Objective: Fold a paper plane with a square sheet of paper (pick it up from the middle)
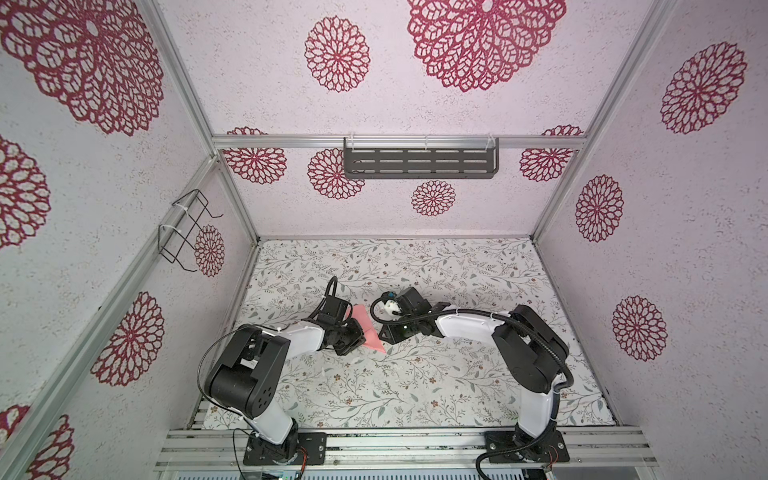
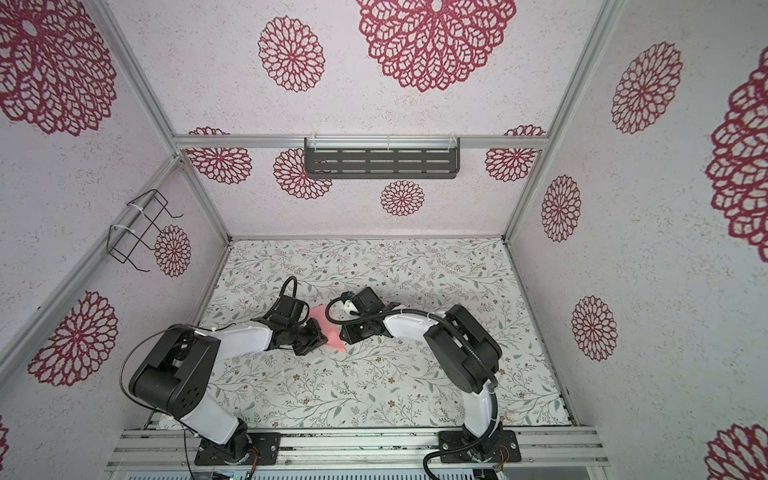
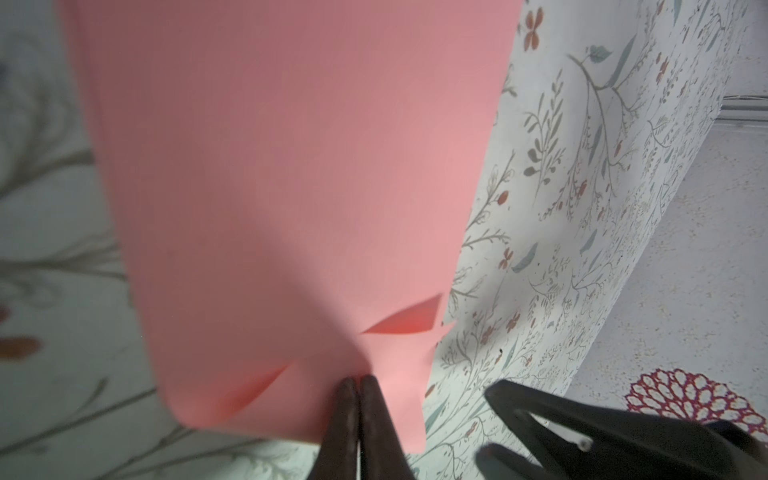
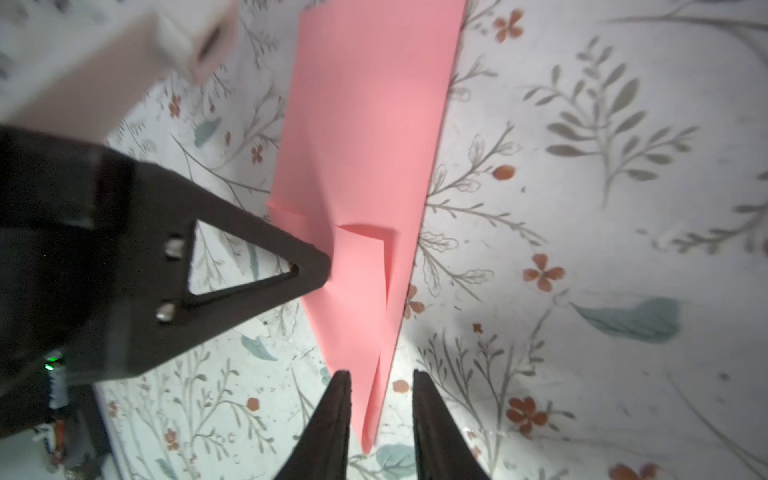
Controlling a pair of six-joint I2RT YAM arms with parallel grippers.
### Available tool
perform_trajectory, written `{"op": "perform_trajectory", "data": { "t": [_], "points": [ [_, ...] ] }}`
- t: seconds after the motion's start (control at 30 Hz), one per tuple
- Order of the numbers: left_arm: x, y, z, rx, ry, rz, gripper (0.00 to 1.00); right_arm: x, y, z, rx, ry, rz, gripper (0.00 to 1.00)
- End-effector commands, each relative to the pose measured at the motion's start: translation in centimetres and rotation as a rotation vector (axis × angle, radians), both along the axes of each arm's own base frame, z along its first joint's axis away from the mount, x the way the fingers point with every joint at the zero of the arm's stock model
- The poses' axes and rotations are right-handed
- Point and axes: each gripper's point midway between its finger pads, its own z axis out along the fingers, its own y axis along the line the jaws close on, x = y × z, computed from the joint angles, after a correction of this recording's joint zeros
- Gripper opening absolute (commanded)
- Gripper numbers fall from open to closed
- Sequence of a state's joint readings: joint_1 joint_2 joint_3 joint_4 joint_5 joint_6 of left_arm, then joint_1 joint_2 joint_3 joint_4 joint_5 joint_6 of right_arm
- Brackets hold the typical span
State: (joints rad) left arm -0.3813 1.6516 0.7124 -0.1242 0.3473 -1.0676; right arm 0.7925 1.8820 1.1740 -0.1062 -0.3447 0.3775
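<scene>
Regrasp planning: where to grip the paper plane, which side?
Probably the pointed nose of the paper plane, coming from the tip: it tapers thin, lies between the open jaws of the right gripper, and the left gripper pinches its middle.

No text, label, brand mark or number can be read in any of the views. The only markings are printed patterns: dark red rosettes on the walls in both top views, and grey-green sprigs with small rust-coloured flowers on the bench cover across the lower middle of the frame.
</scene>
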Motion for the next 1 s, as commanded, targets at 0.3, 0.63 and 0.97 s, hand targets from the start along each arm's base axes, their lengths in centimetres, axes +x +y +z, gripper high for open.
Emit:
{"op": "perform_trajectory", "data": {
  "t": [0.3, 0.63, 0.97],
  "points": [
    [-1.5, 1.8, -3.4, 0.116, 0.118, 0.037, 0.07, -3.1, 2.2, 2.1, 0.137, 0.261, -0.116, 0.10],
    [-2.2, 2.0, -4.2, 0.128, 0.160, 0.035, 0.06, -2.5, 2.4, -0.8, 0.066, 0.330, -0.147, 0.00],
    [-2.2, 2.0, -4.0, 0.130, 0.163, 0.024, 0.06, -1.5, 1.6, -2.5, 0.025, 0.345, -0.185, 0.00]
  ]
}}
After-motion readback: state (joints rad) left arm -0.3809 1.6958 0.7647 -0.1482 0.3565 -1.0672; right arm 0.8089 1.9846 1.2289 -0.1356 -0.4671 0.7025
